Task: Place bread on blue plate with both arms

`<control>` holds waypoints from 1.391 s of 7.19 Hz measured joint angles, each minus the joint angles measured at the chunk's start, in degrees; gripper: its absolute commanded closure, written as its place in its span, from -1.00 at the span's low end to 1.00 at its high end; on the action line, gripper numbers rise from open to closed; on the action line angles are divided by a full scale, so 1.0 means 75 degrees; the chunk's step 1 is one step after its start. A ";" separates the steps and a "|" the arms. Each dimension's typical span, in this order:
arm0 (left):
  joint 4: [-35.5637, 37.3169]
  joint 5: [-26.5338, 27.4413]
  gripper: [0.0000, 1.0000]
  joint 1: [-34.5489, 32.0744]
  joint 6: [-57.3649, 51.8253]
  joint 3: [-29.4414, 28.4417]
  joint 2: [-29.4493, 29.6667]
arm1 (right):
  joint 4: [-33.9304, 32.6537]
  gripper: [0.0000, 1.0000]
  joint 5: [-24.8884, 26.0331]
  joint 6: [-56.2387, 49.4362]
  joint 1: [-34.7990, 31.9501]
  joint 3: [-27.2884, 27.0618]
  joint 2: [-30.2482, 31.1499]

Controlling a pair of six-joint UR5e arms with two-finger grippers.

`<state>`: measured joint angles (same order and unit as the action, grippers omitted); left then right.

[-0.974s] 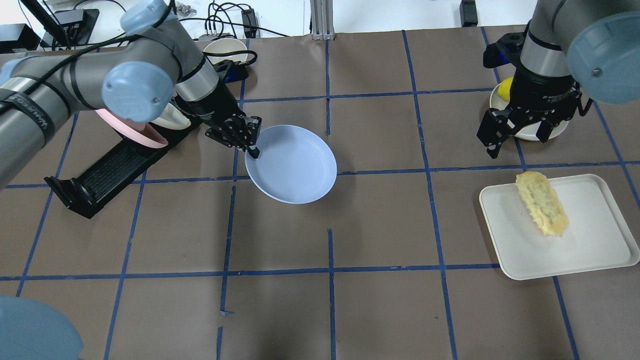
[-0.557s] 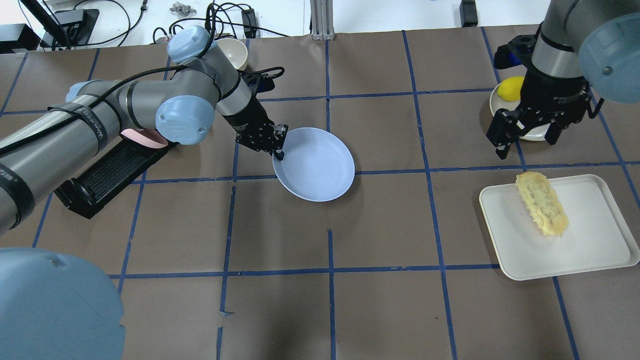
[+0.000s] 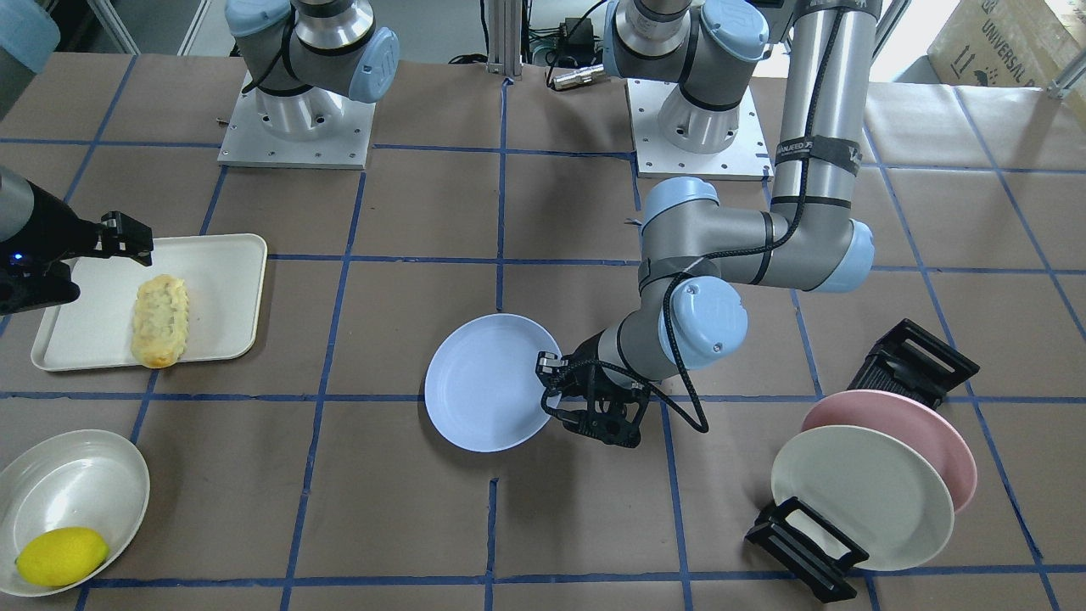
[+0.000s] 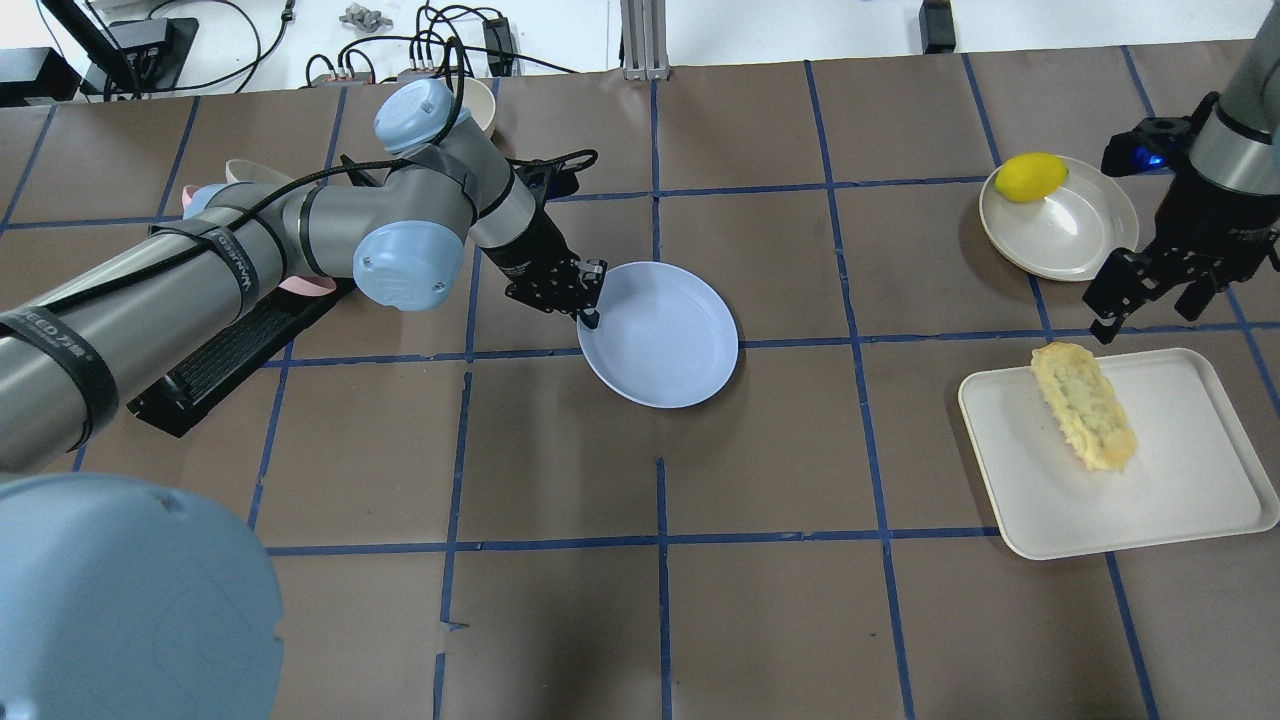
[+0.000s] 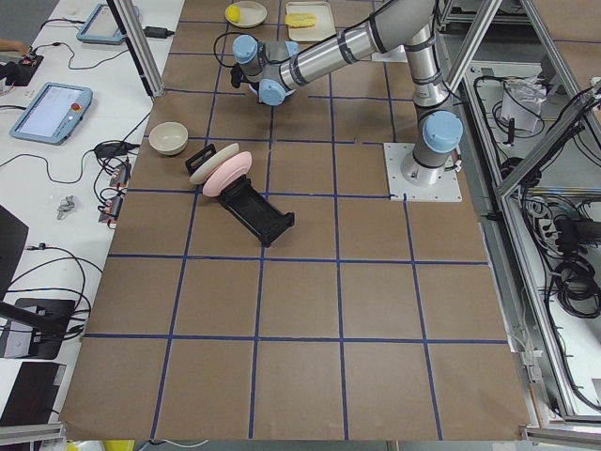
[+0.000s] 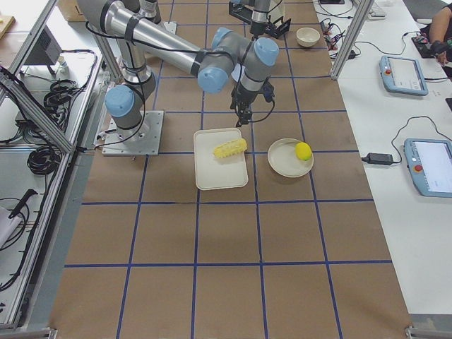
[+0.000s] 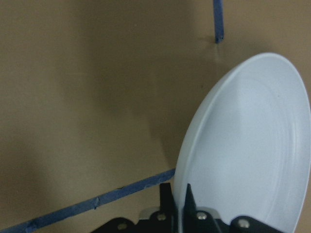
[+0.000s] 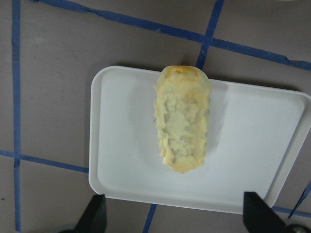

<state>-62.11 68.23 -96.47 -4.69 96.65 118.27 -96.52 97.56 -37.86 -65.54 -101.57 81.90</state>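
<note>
Lying on the cream tray (image 4: 1180,500), the bread (image 4: 1084,406) looked golden-yellow, with a rough, ridged top and a paler middle (in my right wrist view the ends were of a deeper yellow). Its long axis ran away from me, a little slanted, and its far end reached the tray's rim. My right gripper (image 4: 1150,290) hovered high over the bread, its jaws spread wide. My left gripper (image 4: 588,312) pinched the rim of the blue plate (image 4: 665,335), well apart from the bread.
</note>
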 measured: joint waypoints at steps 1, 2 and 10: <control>0.0134 0.0005 -0.86 -0.0040 0.0032 0.0079 0.0016 | -0.0614 -0.99 0.0001 -0.0357 0.0334 -0.0387 -0.0145; 0.0301 0.0034 -1.00 -0.0049 0.0096 0.0102 0.0029 | -0.1404 -0.99 0.0004 -0.0646 0.0544 -0.0838 -0.0272; -0.2649 0.2740 -1.00 0.0601 0.0348 -0.0260 -0.2898 | -0.3823 -0.82 -0.0674 -0.1131 0.0665 -0.2708 -0.0419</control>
<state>-81.97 88.78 -91.96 -2.09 94.70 96.53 -125.19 92.51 -46.34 -60.56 -121.88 78.75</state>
